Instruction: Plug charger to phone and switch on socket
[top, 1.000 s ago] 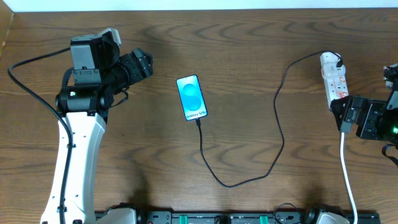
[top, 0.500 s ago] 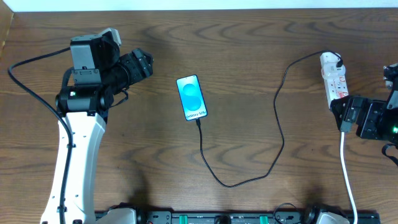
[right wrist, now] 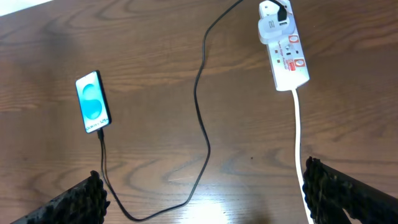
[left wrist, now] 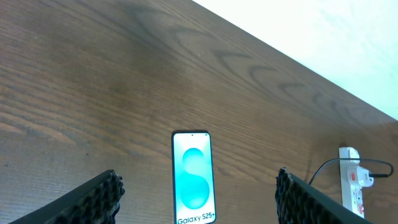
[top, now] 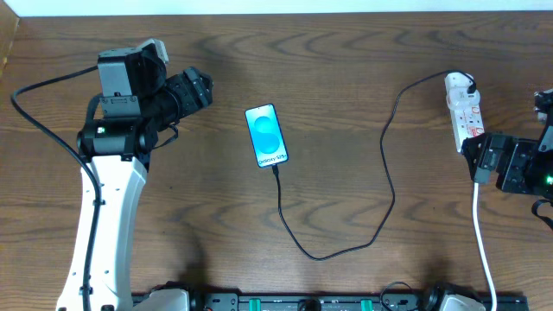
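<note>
Lower centre of left wrist view: phone [left wrist: 193,179] shows "Galaxy S25+", dark letters on white strip at screen bottom. Overhead view: same strip too small to read. Upper right of right wrist view: socket [right wrist: 284,46] carries red marks, illegible.

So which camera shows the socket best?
The right wrist view: the whole socket lies unobstructed, with its red switch marks clear. Overhead shows the socket small, near the right edge. The left wrist view catches only one end of the socket, cut off by a gripper finger.
</note>
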Controlling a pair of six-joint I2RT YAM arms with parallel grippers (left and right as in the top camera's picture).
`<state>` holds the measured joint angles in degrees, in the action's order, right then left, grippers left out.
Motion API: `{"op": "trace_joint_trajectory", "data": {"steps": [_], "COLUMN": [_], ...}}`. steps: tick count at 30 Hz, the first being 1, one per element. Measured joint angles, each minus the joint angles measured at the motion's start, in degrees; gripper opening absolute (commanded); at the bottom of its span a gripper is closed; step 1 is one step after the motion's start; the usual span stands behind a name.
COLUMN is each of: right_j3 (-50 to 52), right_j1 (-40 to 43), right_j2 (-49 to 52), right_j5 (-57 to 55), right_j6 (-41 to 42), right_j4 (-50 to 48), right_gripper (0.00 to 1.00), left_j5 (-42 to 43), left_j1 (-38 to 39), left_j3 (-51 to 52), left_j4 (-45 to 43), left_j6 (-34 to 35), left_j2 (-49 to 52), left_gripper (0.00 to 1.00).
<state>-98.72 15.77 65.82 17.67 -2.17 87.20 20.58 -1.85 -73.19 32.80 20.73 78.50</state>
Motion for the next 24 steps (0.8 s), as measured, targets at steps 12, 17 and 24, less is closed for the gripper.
{"op": "trace_joint_trajectory", "data": {"steps": [12, 17, 24], "right_j3": [6.8, 23.6, 51.9], "right_j1": [-2.8, -7.7, -10.5], "right_j2": [-4.0, -16.1, -34.8], "right_j5": [-3.6, -4.6, -4.6], "right_j6": [-1.5, -7.5, -15.1], "right_j4": [-14.9, -37.5, -62.4], "right_gripper": [0.99, 0.99, 0.99], "left_j5": [0.0, -0.1, -0.2], "left_j1": [0.0, 0.0, 0.0], "left_j3": [0.0, 0.0, 0.0], "left_j4": [0.0, 0.0, 0.0], "left_j6": [0.0, 0.0, 0.0], "left_j2": [0.0, 0.0, 0.0], "left_gripper": [0.8, 0.8, 0.8]}}
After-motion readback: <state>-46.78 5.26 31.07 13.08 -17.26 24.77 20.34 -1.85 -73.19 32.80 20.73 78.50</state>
